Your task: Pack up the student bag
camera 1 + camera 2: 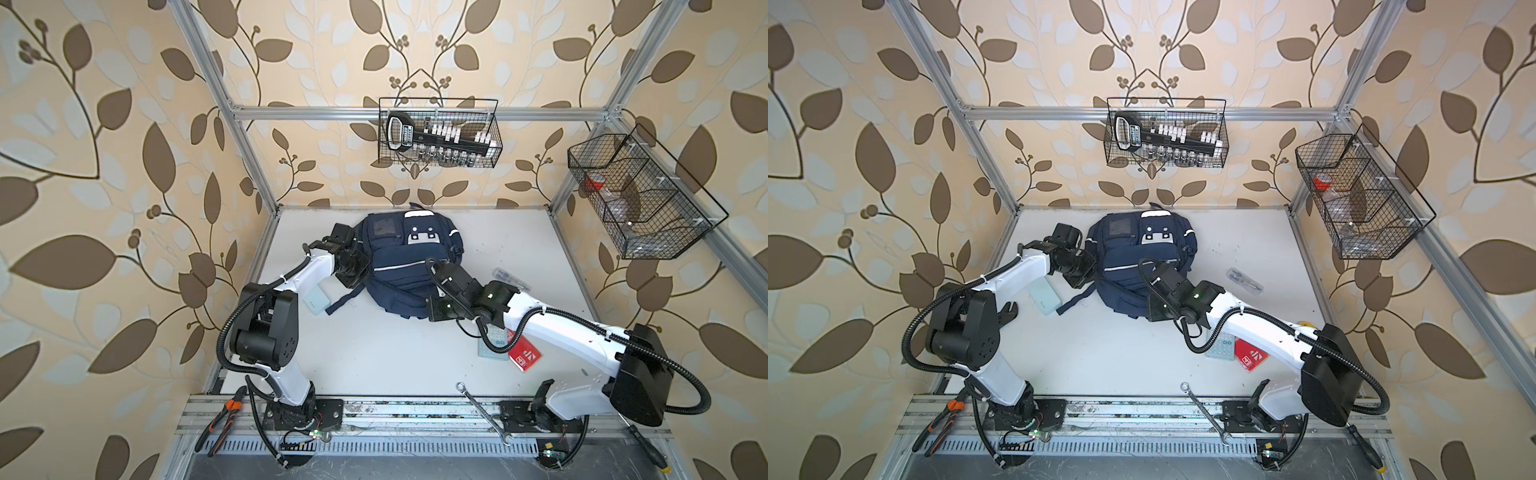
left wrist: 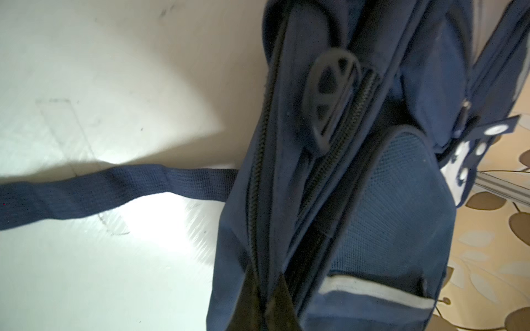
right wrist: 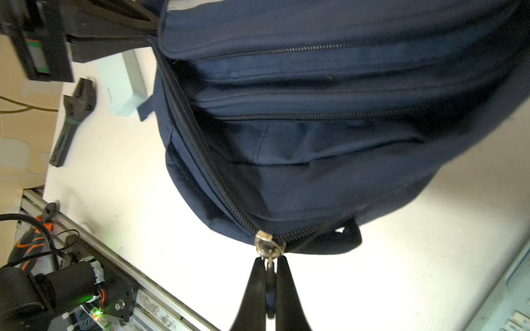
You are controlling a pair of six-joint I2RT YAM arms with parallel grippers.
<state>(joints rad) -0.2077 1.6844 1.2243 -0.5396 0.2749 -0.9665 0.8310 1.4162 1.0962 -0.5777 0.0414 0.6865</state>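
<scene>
Centrally, far back on the white worktop point(image 1: 374, 357), lies the large navy-blue fabric student bag point(image 1: 409, 266). White print on the red booklet point(image 1: 524, 354) is unreadable. Left pincer point(image 2: 265, 298) straddles a side zip point(image 2: 259, 160), grip unclear; right pincer point(image 3: 269, 262) clamps the silver zip pull point(image 3: 268, 246).

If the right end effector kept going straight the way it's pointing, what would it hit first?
The bag, almost at once. The right end effector is shut on the zipper pull at the bag's edge, and the blue fabric lies straight ahead.
</scene>
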